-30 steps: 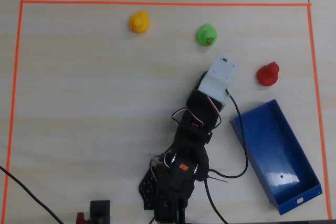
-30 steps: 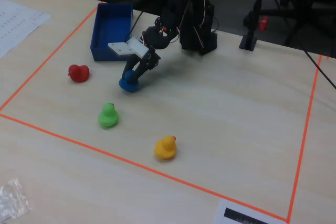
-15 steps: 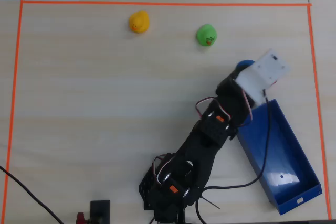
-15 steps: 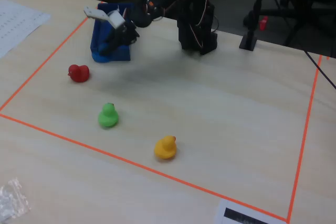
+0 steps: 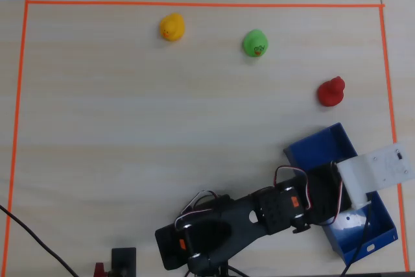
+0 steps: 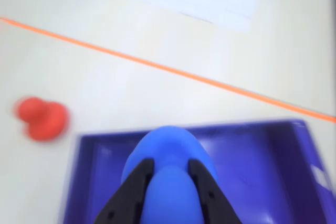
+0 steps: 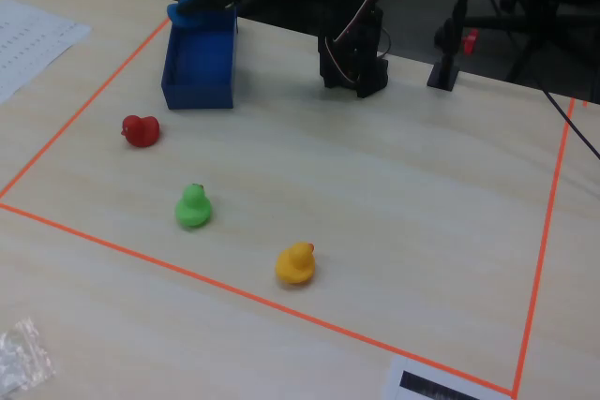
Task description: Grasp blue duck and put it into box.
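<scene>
My gripper [image 6: 170, 162] is shut on the blue duck [image 6: 168, 148]; its black fingers [image 6: 137, 182] clamp the duck's sides. In the wrist view the duck hangs above the near part of the blue box [image 6: 252, 161]. In the fixed view the duck [image 7: 185, 9] is held over the far end of the box [image 7: 199, 77]. In the overhead view the box [image 5: 314, 147] lies at the lower right, and the white wrist mount [image 5: 377, 170] hides the gripper and the duck.
A red duck [image 5: 331, 91] sits near the box's open-table end, and shows left of the box in the wrist view [image 6: 42, 119]. A green duck [image 5: 255, 43] and a yellow duck [image 5: 172, 27] sit farther off. Orange tape [image 5: 386, 63] borders the area. The arm base [image 7: 354, 63] stands beside the box.
</scene>
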`<state>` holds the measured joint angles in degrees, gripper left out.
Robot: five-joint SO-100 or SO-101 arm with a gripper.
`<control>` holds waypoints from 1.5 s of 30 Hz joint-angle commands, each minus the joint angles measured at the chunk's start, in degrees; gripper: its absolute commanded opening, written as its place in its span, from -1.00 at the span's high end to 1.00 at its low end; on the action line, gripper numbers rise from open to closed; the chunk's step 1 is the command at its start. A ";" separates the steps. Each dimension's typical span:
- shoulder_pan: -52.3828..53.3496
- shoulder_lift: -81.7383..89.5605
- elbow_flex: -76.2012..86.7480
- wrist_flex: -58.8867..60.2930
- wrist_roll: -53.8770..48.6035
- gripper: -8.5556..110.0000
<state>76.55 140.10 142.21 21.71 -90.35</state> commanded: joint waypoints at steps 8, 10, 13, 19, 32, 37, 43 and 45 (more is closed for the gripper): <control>2.72 7.12 16.35 -6.50 -7.56 0.85; 2.72 6.24 18.02 -8.88 -8.00 0.85; 2.29 4.22 19.25 -13.36 -7.56 0.69; 0.35 1.41 19.25 -19.95 -5.45 0.30; -36.12 12.66 4.31 4.22 20.48 0.85; -58.01 28.56 12.22 13.45 22.68 0.85; -71.81 42.10 23.82 24.61 25.75 0.85; -72.16 46.23 29.79 26.19 25.40 0.85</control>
<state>6.59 180.35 165.76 45.44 -65.21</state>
